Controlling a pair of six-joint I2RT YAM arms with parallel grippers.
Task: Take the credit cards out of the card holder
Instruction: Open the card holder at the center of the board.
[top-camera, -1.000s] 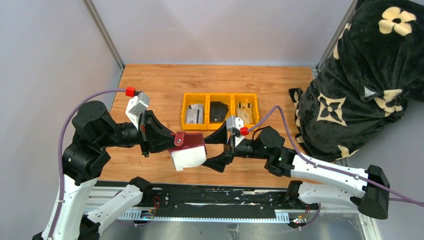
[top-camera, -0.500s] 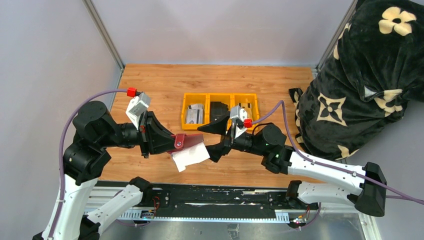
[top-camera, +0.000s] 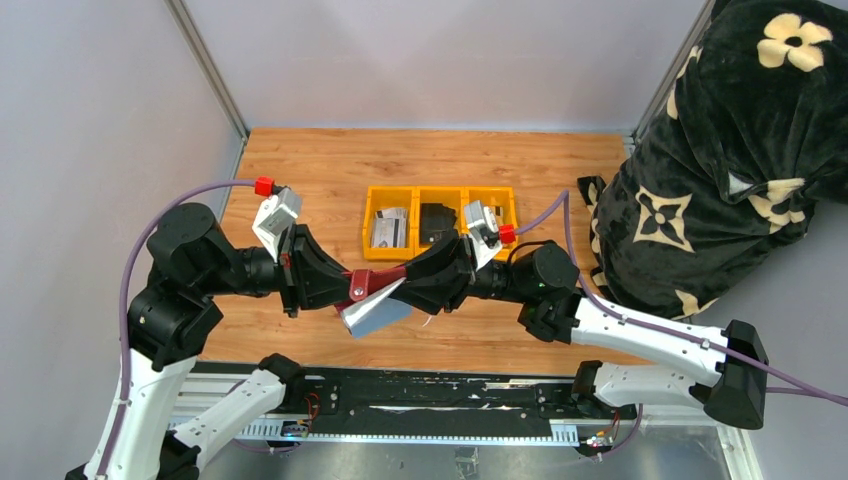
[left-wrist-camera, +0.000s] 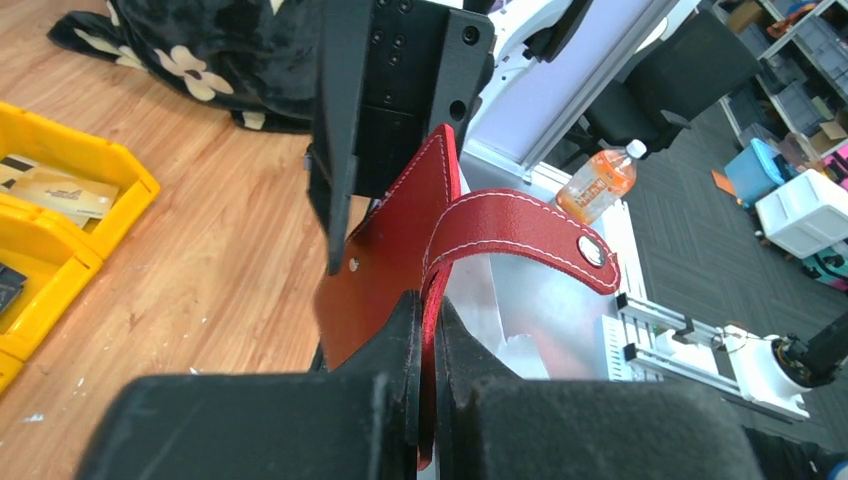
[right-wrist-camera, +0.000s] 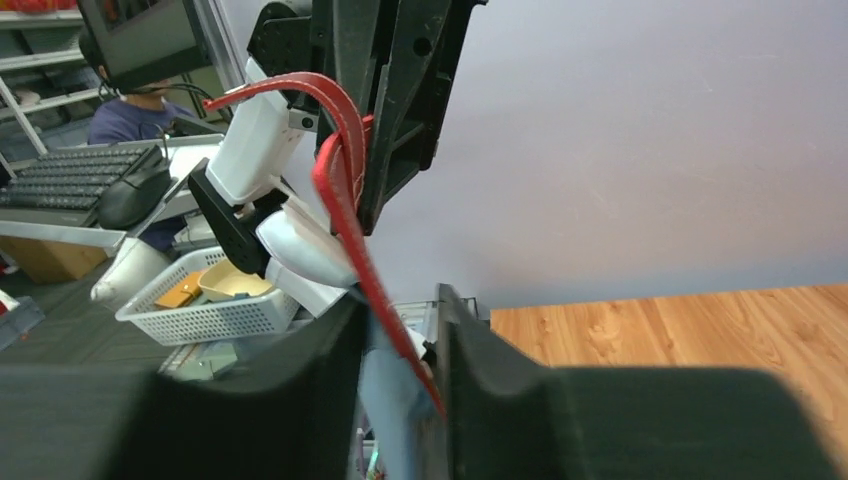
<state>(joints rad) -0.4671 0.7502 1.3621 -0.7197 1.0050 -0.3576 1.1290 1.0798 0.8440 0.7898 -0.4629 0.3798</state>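
Observation:
The dark-red card holder (top-camera: 378, 283) hangs in the air between both arms, above the table's near edge. My left gripper (top-camera: 345, 285) is shut on its left end, and the left wrist view shows the red leather (left-wrist-camera: 400, 240) pinched between the fingers with the snap strap (left-wrist-camera: 540, 225) curling right. My right gripper (top-camera: 405, 290) is closing over the holder's right end. Between its fingers sit the red flap (right-wrist-camera: 340, 190) and a grey-white layer (right-wrist-camera: 385, 390); I cannot tell whether that layer is lining or a card. Credit cards (top-camera: 389, 230) lie in a yellow bin.
The yellow three-compartment bin (top-camera: 417, 192) stands mid-table, with grey-white cards on the left, a black wallet-like object (top-camera: 436, 222) in the middle and tan cards (top-camera: 489, 222) on the right. A black flowered blanket (top-camera: 730, 150) fills the right side.
The right gripper rose and its wide-open jaws began closing over the right end. The grey-white layer, hanging free before, now lies between the right gripper's fingers. The left arm held still.

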